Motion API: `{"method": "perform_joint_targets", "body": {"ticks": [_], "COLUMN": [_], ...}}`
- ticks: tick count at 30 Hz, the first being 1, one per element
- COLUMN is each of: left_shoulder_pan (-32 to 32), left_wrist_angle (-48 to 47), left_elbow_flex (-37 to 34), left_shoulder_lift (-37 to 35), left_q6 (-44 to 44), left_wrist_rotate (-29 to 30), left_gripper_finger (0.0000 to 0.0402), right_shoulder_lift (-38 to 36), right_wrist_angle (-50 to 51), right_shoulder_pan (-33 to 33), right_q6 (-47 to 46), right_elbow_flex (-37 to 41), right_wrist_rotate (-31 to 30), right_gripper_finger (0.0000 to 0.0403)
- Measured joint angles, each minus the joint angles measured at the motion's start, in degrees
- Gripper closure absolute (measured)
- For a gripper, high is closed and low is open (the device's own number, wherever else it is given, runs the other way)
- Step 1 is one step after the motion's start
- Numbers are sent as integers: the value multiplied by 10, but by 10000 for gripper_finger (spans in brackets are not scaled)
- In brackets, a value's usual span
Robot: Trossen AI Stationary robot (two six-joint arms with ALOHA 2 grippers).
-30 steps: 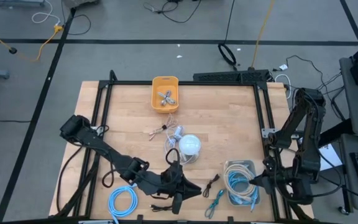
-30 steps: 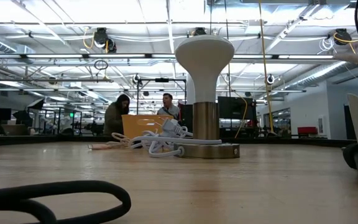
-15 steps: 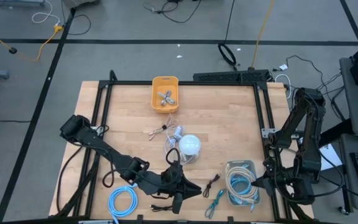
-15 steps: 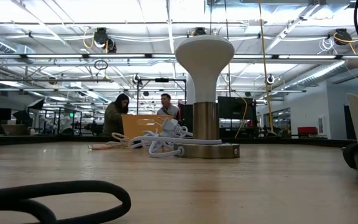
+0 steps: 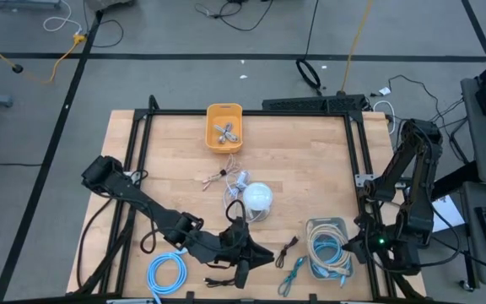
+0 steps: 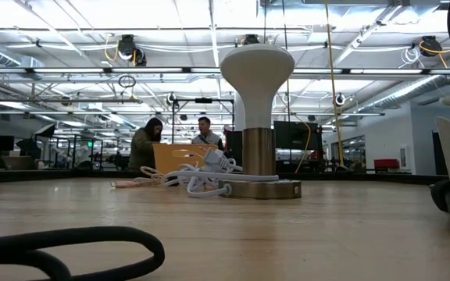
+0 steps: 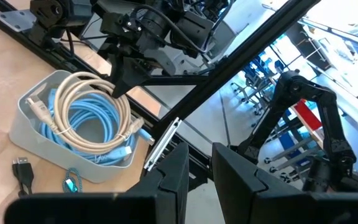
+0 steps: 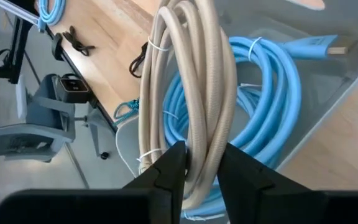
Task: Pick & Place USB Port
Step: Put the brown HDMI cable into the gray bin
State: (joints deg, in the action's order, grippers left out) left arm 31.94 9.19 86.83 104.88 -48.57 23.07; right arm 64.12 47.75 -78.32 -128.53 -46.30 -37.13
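Observation:
My right gripper is over the grey bin at the table's near right, part open around a coil of beige cable that lies with a light-blue cable. The left wrist view shows that same beige cable. My left gripper hovers part open near the near edge, in front of the white lamp, and holds nothing. A white corded USB device lies on the table just behind the lamp. The orange tray at the far edge holds small metal parts. My right gripper is opening its two fingers around the beige coil's bundled strands, several strands together. It comes from the table's right side, slanting down. The rest of the coil lies in the grey bin on the light-blue cable.
A light-blue cable coil lies at the near left. Black cables and a teal braided cable lie between my two grippers. Another black cable lies by the near edge. A black frame borders the table.
In the low view, a pale shape at the right edge has sunk toward the grey bin. In the high view both arms stay almost where they were. A green light has come on at my right arm's wrist.

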Motion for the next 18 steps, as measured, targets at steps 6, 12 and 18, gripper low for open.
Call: {"method": "perform_joint_targets", "body": {"ticks": [6,12,18], "left_shoulder_pan": [1,1,0], "left_wrist_angle": [0,-3,-9], "left_elbow_flex": [0,0,0], "left_shoulder_lift": [0,0,0], "left_q6": [-1,-6,-16], "left_wrist_rotate": [0,0,0], "left_gripper_finger": [328,328,328], "right_shoulder_lift": [0,0,0], "right_wrist_angle": [10,6,13], "right_shoulder_pan": [0,0,0], "right_q6": [0,2,3], "right_elbow_flex": [0,0,0], "right_wrist_rotate": [14,16,33], "right_gripper_finger": [314,313,312]}}
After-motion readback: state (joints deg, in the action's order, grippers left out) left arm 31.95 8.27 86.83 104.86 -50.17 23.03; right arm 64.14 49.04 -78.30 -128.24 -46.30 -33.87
